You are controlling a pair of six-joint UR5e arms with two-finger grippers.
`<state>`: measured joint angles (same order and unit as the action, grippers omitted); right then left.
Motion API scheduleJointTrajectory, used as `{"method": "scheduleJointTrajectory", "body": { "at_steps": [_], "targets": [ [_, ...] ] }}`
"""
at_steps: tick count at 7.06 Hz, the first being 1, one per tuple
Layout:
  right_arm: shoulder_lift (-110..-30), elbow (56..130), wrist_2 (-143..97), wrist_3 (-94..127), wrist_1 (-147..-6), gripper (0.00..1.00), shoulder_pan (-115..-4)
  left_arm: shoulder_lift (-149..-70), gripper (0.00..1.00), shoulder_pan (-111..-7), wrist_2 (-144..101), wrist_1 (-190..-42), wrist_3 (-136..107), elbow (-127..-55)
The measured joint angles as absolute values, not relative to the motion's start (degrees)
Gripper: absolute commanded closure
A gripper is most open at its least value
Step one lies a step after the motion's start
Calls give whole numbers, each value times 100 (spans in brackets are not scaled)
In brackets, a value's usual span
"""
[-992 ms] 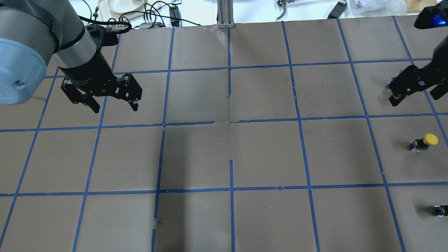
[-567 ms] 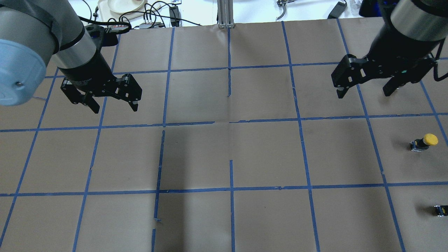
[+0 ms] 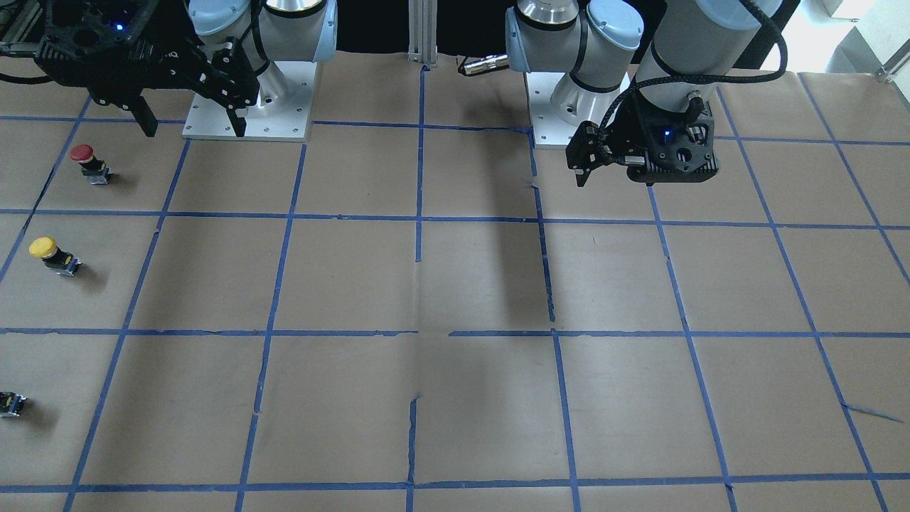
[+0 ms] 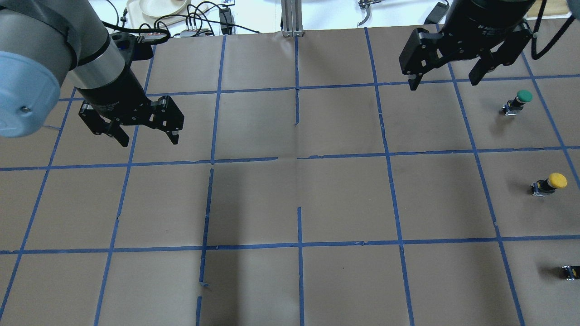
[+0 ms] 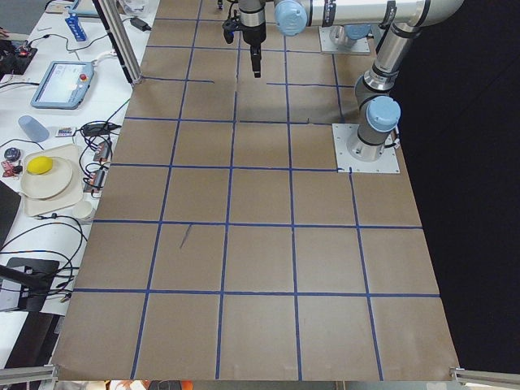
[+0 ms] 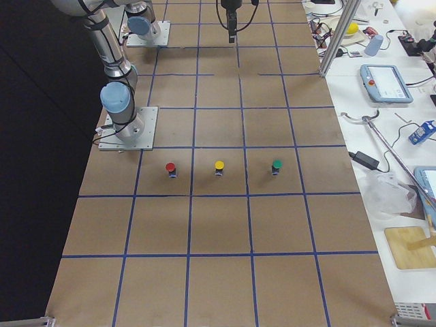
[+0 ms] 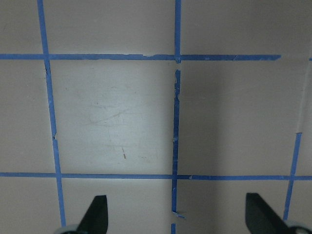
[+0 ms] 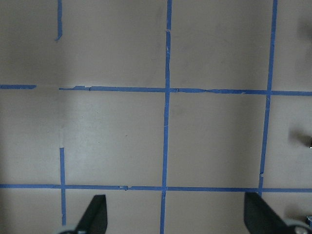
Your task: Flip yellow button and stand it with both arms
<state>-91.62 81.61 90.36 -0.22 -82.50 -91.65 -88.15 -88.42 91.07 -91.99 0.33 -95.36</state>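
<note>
The yellow button [image 4: 549,183] stands cap-up on the brown paper near the table's right edge. It also shows in the front view [image 3: 51,254] and the right side view [image 6: 219,167]. My right gripper [image 4: 444,83] is open and empty. It hangs above the table at the far right, well away from the yellow button, and shows in the front view [image 3: 195,128]. My left gripper [image 4: 149,138] is open and empty above the left half of the table, far from the button. Both wrist views show open fingertips [image 7: 97,214] [image 8: 97,212] over bare paper.
A green-capped button [image 4: 516,102] stands beyond the yellow one. A red-capped button [image 3: 89,162] stands nearer the robot's base. Only its black-silver part [image 4: 570,271] shows at the right edge of the top view. An aluminium post [image 4: 291,18], cables and a plate [image 4: 158,7] sit at the far edge.
My right gripper has swung from the right edge, where it covered the green button, up and toward the far side. The green button now shows. The left arm has not moved.
</note>
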Motion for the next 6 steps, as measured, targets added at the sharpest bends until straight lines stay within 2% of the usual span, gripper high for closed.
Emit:
{"method": "scheduleJointTrajectory", "body": {
  "at_steps": [6],
  "targets": [
    [-9149, 8149, 9010, 58, -8253, 0, -9187, -8703, 0, -8842, 9114, -9168, 35, -9632]
  ]
}}
